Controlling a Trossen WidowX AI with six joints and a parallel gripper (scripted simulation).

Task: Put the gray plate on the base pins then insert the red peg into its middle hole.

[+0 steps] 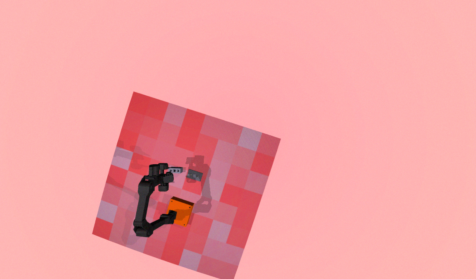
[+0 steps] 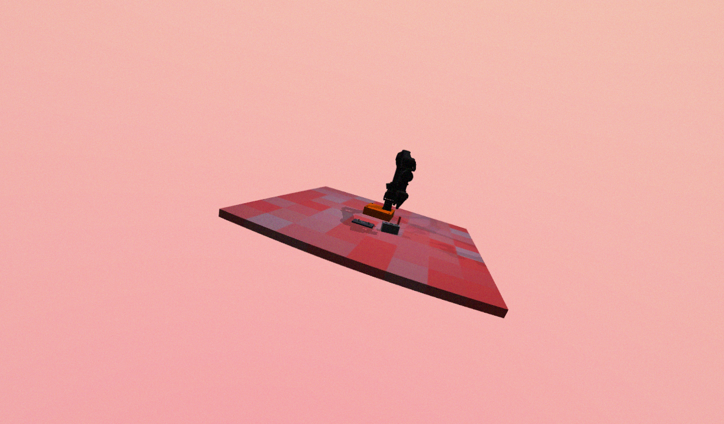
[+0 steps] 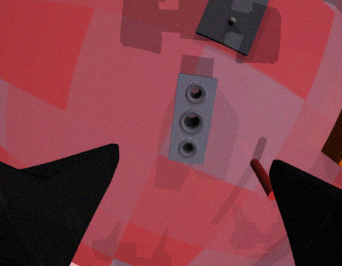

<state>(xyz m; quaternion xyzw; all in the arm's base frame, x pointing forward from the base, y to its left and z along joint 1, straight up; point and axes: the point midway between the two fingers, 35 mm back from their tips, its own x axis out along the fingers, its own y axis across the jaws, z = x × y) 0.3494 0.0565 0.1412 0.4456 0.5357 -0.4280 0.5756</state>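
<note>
The gray plate [image 1: 180, 170] [image 2: 390, 228] [image 3: 193, 106] is a light gray block with three holes in a row, resting on the checkered board away from the base. The dark gray base [image 1: 195, 174] [image 2: 362, 223] [image 3: 215, 27] lies flat beside it; one of its pins shows in the wrist view. The red peg [image 2: 399, 219] [image 3: 262, 177] stands upright near the plate; in the top view the arm hides it. My gripper [image 1: 163, 176] [image 3: 197, 161] is open and empty, above the board and pointing down. In the wrist view the plate shows ahead between the fingers, and the peg beside the right fingertip.
The black arm [image 1: 142, 208] [image 2: 403, 171] rises from an orange block [image 1: 185, 209] [image 2: 377, 212] near the plate and peg. The red and pink checkered board [image 1: 244, 208] [image 2: 353, 247] carries everything. Arm shadows fall across the base and board.
</note>
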